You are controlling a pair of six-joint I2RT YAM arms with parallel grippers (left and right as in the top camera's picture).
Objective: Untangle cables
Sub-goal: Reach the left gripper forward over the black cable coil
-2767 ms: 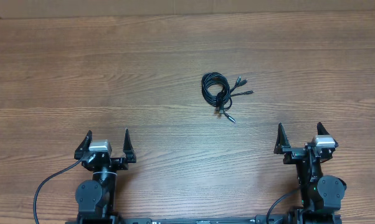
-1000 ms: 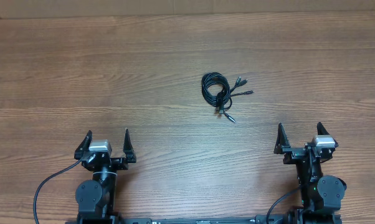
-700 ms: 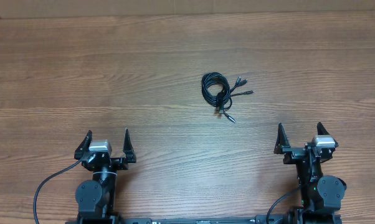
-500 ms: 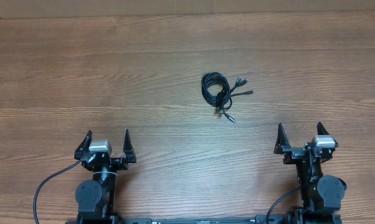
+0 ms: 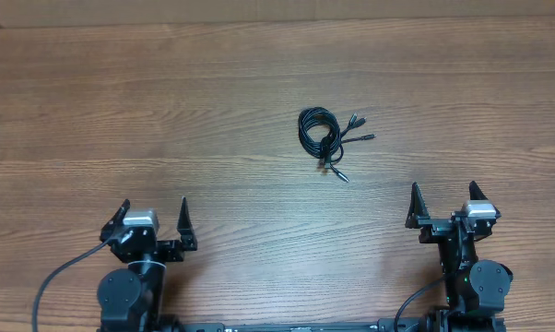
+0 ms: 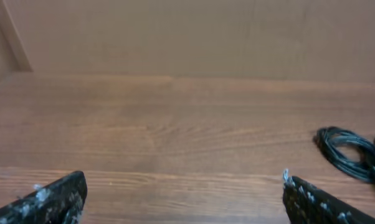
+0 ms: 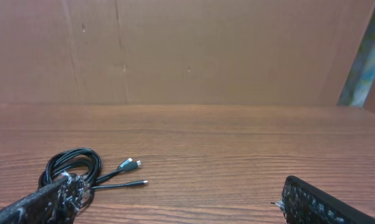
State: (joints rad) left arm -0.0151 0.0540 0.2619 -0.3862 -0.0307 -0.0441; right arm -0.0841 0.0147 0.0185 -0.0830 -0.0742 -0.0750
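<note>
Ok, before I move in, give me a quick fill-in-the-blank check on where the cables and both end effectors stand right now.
The left end effector and the right end effector both have their jaws standing ____.
The cables, lying on the wooden table, are ____ in colour.
Seen from overhead, the cables lie nearer the ____ end effector.
Missing words: open; black; right.
</note>
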